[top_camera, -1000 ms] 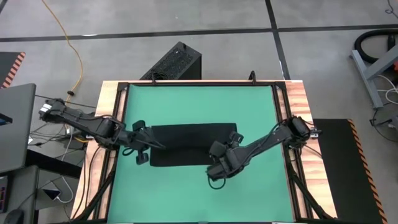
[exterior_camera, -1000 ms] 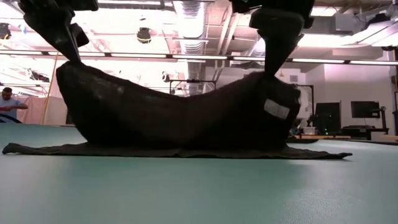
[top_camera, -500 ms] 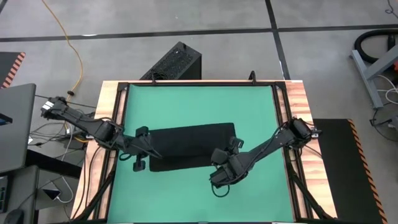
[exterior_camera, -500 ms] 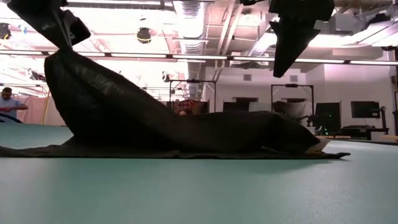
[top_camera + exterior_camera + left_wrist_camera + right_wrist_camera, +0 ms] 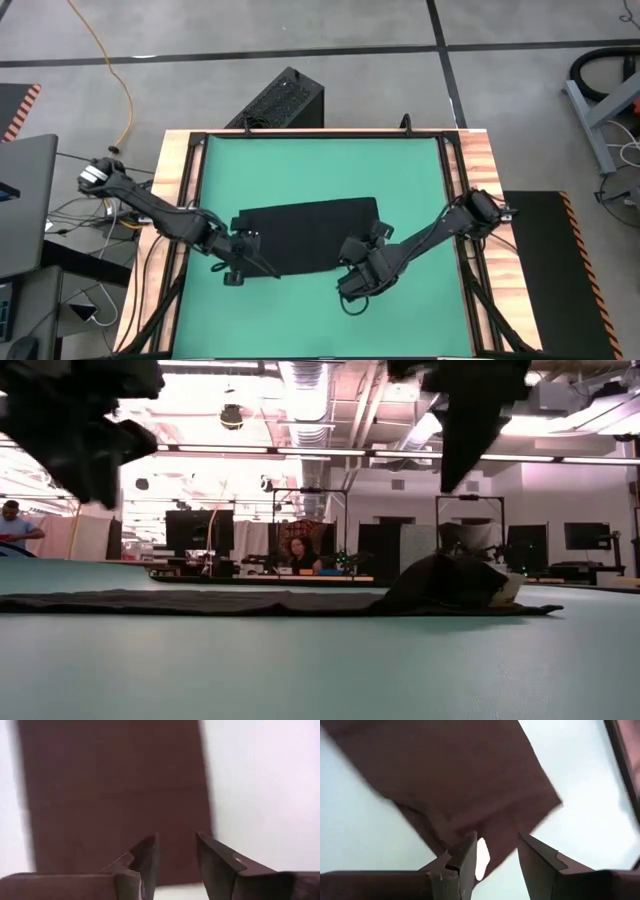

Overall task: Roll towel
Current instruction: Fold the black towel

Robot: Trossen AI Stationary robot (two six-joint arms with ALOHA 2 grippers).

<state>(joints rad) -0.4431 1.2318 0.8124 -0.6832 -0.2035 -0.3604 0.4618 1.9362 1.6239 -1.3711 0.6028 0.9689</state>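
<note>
The towel (image 5: pixel 305 238) is lying in the middle of the green mat (image 5: pixel 320 165), flat except for its humped-up right end. The left end effector (image 5: pixel 243 266) at eight o'clock and the right end effector (image 5: pixel 356 262) at five o'clock are hanging open, holding nothing. To roll well, both should be grabbing the near edge evenly.

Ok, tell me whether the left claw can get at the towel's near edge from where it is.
Probably yes: the left claw hangs open right above the towel, with nothing between them.
</note>
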